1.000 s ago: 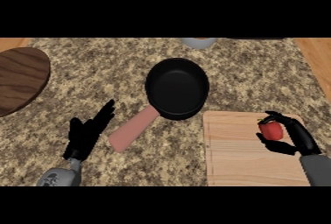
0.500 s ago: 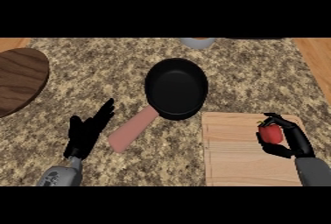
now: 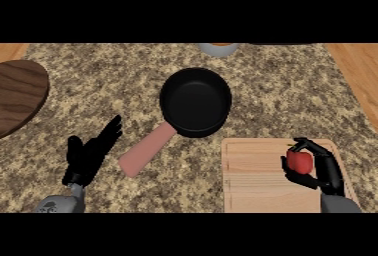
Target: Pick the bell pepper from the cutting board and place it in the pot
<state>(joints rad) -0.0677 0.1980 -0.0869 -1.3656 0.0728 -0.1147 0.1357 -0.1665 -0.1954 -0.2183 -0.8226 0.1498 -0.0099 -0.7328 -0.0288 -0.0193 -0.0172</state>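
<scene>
Since the earlier pictures the right robot hand point(image 3: 319, 167) has moved a little toward the near edge, carrying the bell pepper point(image 3: 299, 161) with it, and the cutting board has slid along; the left robot hand point(image 3: 90, 156) has stayed where it was, and the pot point(image 3: 196, 101) has not moved.

The bell pepper is red and glossy, small, with a short dark stem at its top, held upright. The right robot hand's fingers and thumb are curled round it from the right side and below, over the right part of the cutting board, which lies at the worktop's near right corner. Whether the pepper still touches the board cannot be told.

The pot is a black, shallow round pan with a pale pink handle point(image 3: 148, 156) pointing toward the near left; it sits at the middle of the speckled worktop point(image 3: 88, 100), well apart from the pepper.

The left robot hand rests open near the worktop's near left edge, fingers straight and spread, holding nothing.
</scene>
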